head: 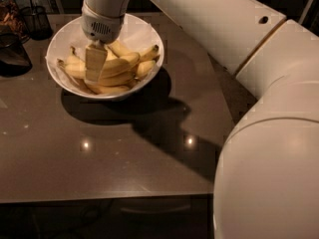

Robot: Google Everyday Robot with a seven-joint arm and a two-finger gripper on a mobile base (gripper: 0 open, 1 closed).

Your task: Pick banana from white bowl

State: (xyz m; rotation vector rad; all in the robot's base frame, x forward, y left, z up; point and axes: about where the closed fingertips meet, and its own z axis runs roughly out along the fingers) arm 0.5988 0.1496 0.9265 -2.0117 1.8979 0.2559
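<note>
The white bowl stands left of centre at the back of the brown table and holds several bananas. The longest banana lies across the middle of the pile, pale yellow and gently curved. My gripper hangs down at a slant from the arm into the left half of the bowl. Its tip is among the bananas, right at the long banana's left part. Whether it holds anything is hidden.
A dark wire-mesh cup stands at the back left, behind the bowl. A dark object sits at the left edge. My white arm fills the right side. The table's front edge runs along the bottom.
</note>
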